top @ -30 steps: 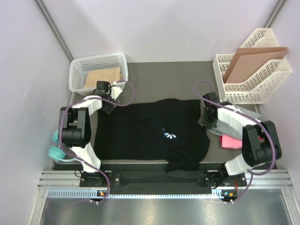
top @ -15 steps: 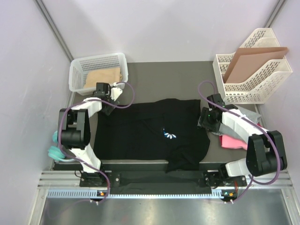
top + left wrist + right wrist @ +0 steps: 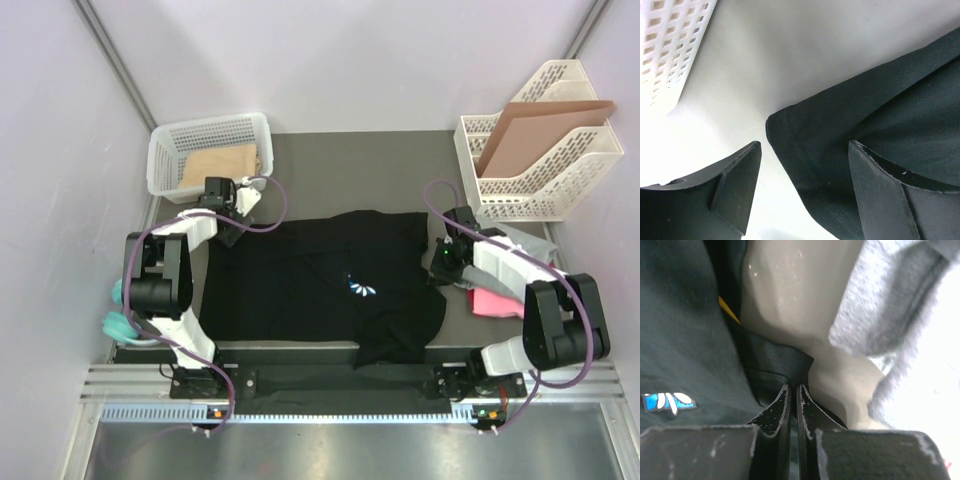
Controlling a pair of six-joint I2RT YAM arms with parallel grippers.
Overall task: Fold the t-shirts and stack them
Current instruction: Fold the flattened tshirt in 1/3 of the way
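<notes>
Black t-shirt (image 3: 300,290) lay spread flat across the middle of the tabletop (image 3: 350,165), reaching close to the near edge, bottom right part bunched and folded over. Small white-and-blue logo (image 3: 362,288) faced up, right of the shirt's centre. Grey t-shirt (image 3: 533,243) and pink t-shirt (image 3: 492,302) sat crumpled by the right edge, touching each other, pink on the near side, both partly hidden under the right arm.

Left hand (image 3: 805,145) sat at the shirt's far left corner, jaws wide apart, holding nothing. In the wrist view the stitched corner lay between the fingers, one finger over cloth, the other over bare tabletop.

Right hand (image 3: 792,387) was at the black shirt's right edge, just beside the grey shirt, jaws closed tight. Tips touched a fold of black cloth; could not tell if any cloth was actually pinched between them.

White basket (image 3: 205,135) stood in the far left corner with a brown paper piece (image 3: 222,163) inside. White file rack (image 3: 535,180) stood in the far right corner holding a brown cardboard sheet (image 3: 540,125). Teal object (image 3: 120,325) sat at the left edge near the left arm's base.
</notes>
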